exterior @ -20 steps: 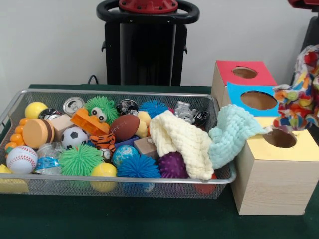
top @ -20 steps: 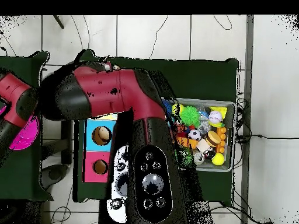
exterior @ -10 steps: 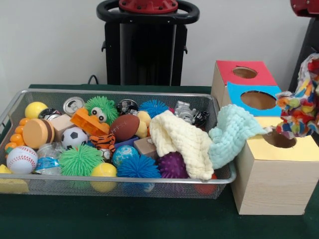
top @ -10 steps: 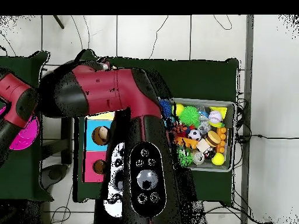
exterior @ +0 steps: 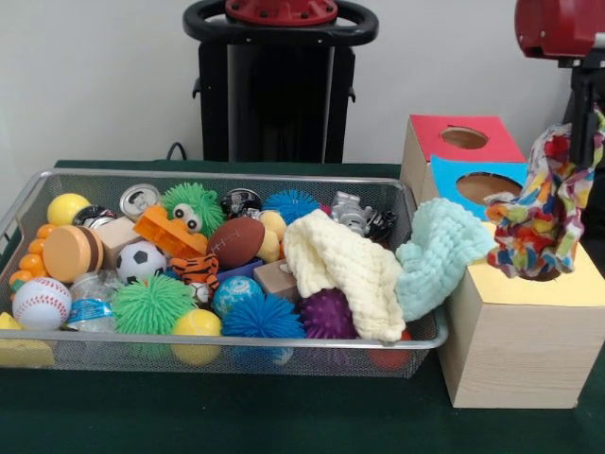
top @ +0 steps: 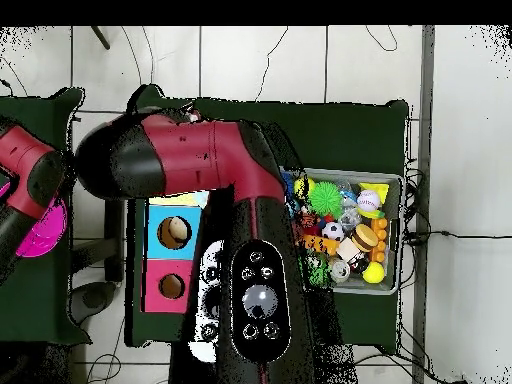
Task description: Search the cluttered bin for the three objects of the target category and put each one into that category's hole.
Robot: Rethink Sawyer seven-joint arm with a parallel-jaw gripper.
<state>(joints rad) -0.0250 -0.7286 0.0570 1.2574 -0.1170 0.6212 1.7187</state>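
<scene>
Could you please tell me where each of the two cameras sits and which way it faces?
Front view: low across the table, facing the wire bin, the boxes and the pedestal; the gripper hangs a multicoloured cloth over the yellow-topped box.
Overhead view: straight down; the red and black arm hides that box.
Both show the bin and the blue-topped box.

Multicoloured cloth (exterior: pixel 539 216) dangling over yellow-topped box's hole (exterior: pixel 541 273)

Your yellow hole is blocked — the multicoloured cloth (exterior: pixel 544 222) hangs right over it on the yellow-topped box (exterior: pixel 525 331). The mint cloth (exterior: pixel 437 253) drapes from the wire bin (exterior: pixel 227 355) onto that box at 9 o'clock of the hole. The blue hole (exterior: pixel 490 189) and red hole (exterior: pixel 464 138) at 12 o'clock lie open — the cream cloth (exterior: pixel 345 270) smothers the bin's right end.
</scene>
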